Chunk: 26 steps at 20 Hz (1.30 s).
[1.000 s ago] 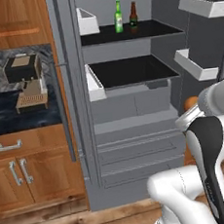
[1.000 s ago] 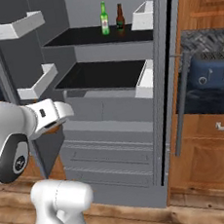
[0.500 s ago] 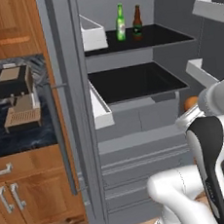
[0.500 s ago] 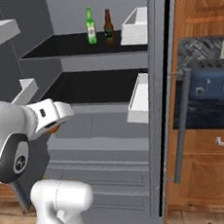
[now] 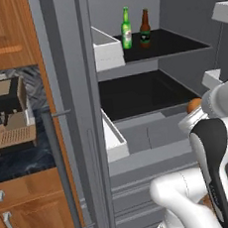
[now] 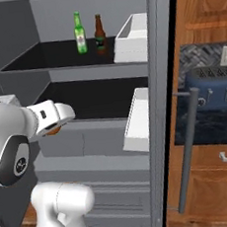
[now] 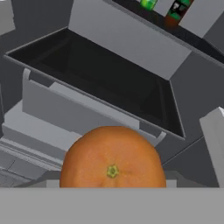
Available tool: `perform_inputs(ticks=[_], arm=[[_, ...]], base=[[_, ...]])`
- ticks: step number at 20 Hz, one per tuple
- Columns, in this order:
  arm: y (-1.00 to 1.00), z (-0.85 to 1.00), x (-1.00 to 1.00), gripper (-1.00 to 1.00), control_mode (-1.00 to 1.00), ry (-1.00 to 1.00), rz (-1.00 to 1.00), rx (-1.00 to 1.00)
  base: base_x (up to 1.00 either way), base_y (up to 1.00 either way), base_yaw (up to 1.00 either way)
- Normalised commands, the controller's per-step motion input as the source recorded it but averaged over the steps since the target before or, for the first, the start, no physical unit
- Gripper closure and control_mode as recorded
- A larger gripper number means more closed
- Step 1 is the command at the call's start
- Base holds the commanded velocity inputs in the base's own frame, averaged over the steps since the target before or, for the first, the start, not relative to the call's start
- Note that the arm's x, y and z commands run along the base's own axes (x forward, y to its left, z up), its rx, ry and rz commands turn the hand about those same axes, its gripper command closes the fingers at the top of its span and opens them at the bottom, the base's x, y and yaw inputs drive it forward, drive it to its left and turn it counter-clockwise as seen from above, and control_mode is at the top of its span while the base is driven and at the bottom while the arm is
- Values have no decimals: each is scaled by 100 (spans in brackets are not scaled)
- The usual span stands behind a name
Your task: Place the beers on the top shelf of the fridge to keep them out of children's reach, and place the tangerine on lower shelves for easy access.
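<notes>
The hand (image 6: 55,127) is grasping the tangerine (image 7: 113,158), which is sitting between its fingers just in front of the open fridge (image 5: 78,90). The lower shelves (image 7: 109,83) are lying straight ahead of the hand and slightly above it (the black board looks bare). Both beers (image 5: 136,29) are already standing around the middle of the top shelf (image 5: 178,40).

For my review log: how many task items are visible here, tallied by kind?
Green beer bottle: 1
Brown beer bottle: 1
Tangerine: 1
Total: 3
</notes>
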Motion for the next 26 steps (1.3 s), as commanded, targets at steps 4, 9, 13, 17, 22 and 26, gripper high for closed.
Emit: perform_inputs(ticks=[4, 9, 13, 17, 22, 26], arm=[[0, 0, 0, 100, 100, 0, 0, 0], [6, -26, 46, 100, -100, 0, -4, 0], [0, -35, 48, 100, -100, 2, -3, 2], [0, -24, 50, 100, -100, 3, -5, 7], [5, -26, 54, 100, -100, 5, -7, 7], [18, -22, 59, 100, -100, 3, -9, 9]], base=[[51, 15, -6], [0, 0, 0], [0, 0, 0], [0, 0, 0], [0, 0, 0], [0, 0, 0]])
